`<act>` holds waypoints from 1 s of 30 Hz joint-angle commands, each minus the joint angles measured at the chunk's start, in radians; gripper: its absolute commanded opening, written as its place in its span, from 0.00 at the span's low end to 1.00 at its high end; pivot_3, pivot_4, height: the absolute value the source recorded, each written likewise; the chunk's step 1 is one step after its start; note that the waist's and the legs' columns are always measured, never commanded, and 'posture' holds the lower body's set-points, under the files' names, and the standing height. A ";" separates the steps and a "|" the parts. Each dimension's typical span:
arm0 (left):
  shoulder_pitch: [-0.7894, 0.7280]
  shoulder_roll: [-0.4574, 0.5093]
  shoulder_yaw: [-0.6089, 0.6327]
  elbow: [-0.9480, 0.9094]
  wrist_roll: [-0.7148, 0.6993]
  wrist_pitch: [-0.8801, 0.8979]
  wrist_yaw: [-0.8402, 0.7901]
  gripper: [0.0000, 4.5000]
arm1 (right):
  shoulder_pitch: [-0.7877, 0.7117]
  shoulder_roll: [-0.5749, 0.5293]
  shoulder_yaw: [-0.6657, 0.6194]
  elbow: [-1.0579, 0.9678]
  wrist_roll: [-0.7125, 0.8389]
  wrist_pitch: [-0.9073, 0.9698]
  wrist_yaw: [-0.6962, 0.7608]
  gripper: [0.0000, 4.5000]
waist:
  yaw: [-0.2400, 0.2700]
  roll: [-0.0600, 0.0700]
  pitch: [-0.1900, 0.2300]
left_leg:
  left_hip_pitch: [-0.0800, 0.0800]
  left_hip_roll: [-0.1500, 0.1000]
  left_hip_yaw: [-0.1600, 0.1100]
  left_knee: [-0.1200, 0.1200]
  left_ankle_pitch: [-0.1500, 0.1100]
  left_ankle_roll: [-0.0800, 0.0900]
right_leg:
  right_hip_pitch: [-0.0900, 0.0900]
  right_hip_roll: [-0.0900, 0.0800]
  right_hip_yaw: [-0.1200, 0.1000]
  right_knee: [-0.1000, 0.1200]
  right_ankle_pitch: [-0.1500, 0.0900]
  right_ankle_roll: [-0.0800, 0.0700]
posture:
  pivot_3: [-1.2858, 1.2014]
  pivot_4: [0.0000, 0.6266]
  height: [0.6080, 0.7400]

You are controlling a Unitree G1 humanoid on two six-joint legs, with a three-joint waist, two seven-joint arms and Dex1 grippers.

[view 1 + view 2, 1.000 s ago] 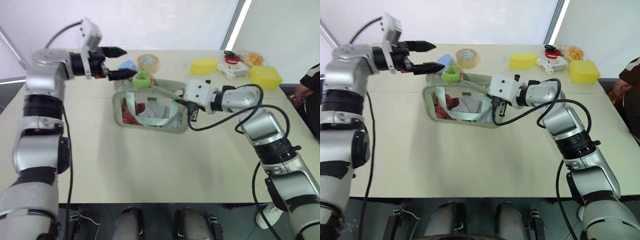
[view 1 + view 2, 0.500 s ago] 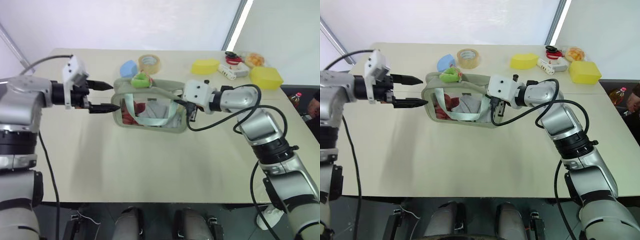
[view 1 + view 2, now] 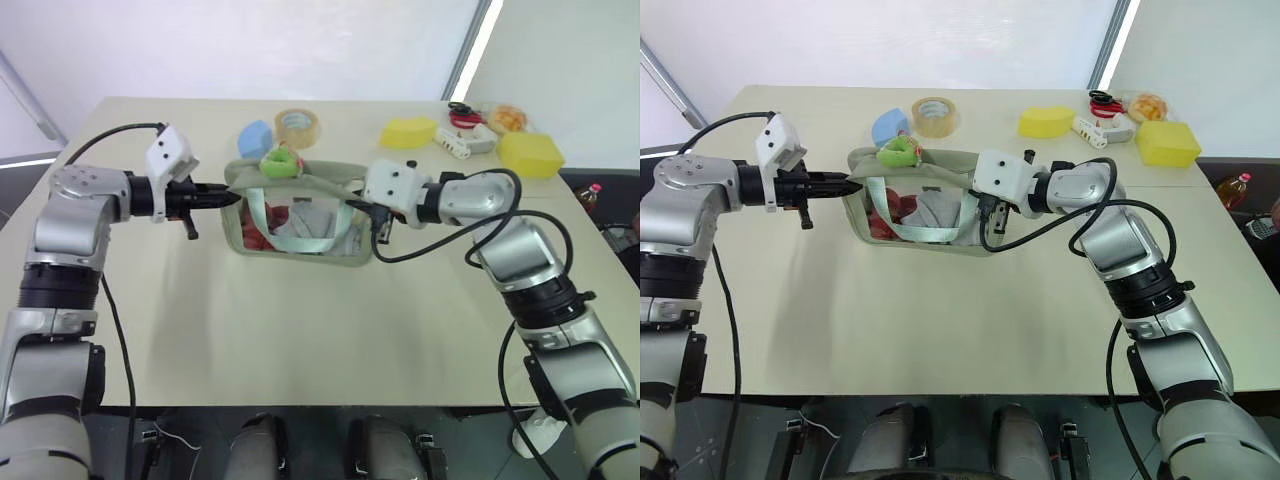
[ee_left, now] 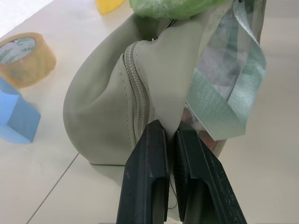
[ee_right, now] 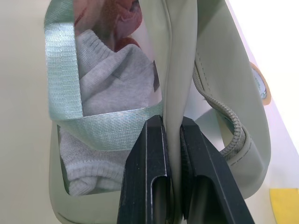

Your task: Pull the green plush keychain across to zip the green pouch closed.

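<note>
Pinching the green pouch (image 3: pixel 300 222) at both ends: my left gripper (image 3: pixel 228 198) has its fingers (image 4: pixel 145 182) pressed onto the fabric end by the zipper, my right gripper (image 3: pixel 372 212) has its fingers (image 5: pixel 149 172) clamped on the opposite end wall. Pouch sits mid-table (image 3: pixel 300 340), clear window showing red and white contents. Green plush keychain (image 3: pixel 281 160) rests on the pouch top, nearer my left end. Tape roll (image 3: pixel 296 125), blue sponge (image 3: pixel 256 133) and yellow sponges (image 3: pixel 409 131) lie behind.
</note>
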 commanded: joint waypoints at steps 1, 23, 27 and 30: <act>-0.012 0.005 -0.024 -0.004 0.021 -0.032 -0.018 0.00 | 0.038 -0.082 -0.057 -0.111 0.038 0.066 0.065 0.22 | 0.007 0.000 0.000 | 0.000 0.000 0.000 0.000 0.000 0.000 | 0.000 0.000 0.000 0.000 0.000 0.000 | 0.52 0.24 1.00; -0.028 -0.009 -0.033 0.008 0.017 -0.043 -0.046 0.00 | -0.263 0.197 0.056 0.041 0.049 0.033 -0.015 0.78 | 0.002 0.001 0.000 | -0.001 -0.001 0.000 0.001 0.000 0.001 | 0.000 0.000 0.000 0.001 0.000 0.000 | 0.52 0.24 1.00; -0.023 -0.009 -0.032 0.003 0.015 -0.042 -0.045 0.00 | -0.275 0.237 0.063 0.120 0.026 -0.021 -0.035 0.78 | 0.003 0.001 0.000 | -0.001 -0.001 0.000 0.001 0.000 0.001 | 0.000 0.000 0.000 0.001 0.000 0.000 | 0.52 0.24 1.00; -0.017 -0.012 -0.027 -0.008 0.009 -0.034 -0.040 0.00 | -0.279 0.260 0.051 0.149 0.034 -0.035 -0.038 0.72 | 0.003 0.001 0.000 | -0.001 -0.001 0.000 0.001 0.000 0.001 | 0.000 0.000 0.000 0.001 0.000 0.000 | 0.52 0.24 1.00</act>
